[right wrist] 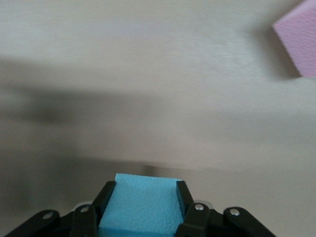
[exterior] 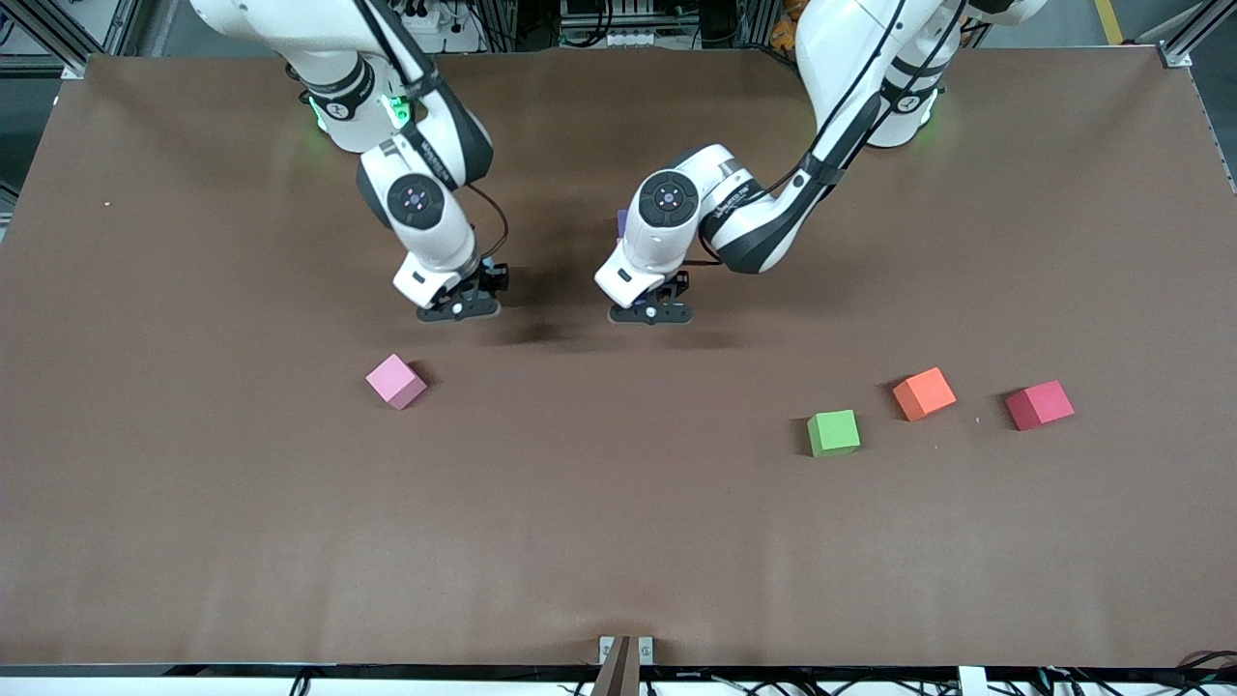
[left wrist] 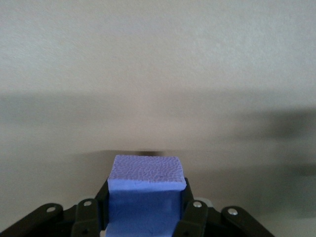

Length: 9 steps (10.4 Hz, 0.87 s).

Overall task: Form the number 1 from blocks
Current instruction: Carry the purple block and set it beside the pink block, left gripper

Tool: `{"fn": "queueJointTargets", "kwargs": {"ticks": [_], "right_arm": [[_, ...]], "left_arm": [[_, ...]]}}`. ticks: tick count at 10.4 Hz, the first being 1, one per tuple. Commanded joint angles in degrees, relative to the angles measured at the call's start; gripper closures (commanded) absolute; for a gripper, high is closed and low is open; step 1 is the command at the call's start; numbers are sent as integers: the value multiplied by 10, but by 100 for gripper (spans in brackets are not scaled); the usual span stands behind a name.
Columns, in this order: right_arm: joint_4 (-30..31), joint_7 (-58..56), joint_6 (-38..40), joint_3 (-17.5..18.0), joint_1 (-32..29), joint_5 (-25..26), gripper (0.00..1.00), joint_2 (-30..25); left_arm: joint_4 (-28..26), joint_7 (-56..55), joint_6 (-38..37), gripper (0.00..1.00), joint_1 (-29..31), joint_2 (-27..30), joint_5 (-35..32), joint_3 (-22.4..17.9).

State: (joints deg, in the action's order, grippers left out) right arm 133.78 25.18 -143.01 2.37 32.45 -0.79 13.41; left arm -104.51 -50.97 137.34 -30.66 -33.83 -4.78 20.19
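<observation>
Wrist views reveal clamped purple block (left wrist: 146, 187), light blue block (right wrist: 140, 205).

From my station I can make out only one kind of lettering: a dark line of print running along the white forearm casing of each arm, one on the right arm (exterior: 432, 159) and one on the left arm (exterior: 734, 193), and I cannot read the words on either. None of the cubes or the table (exterior: 618, 541) carries any text, label or number I can read.
</observation>
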Motion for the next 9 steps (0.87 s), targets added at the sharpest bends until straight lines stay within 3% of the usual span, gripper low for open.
{"fn": "queueJointTargets", "kwargs": {"ticks": [1, 9], "right_arm": [[19, 30, 11, 1, 40, -4, 53, -50], [55, 202, 1, 6, 180, -3, 52, -92]], "left_arm": [[-3, -35, 15, 100, -8, -14, -37, 2], [-3, -54, 30, 100, -16, -25, -72, 2]]}}
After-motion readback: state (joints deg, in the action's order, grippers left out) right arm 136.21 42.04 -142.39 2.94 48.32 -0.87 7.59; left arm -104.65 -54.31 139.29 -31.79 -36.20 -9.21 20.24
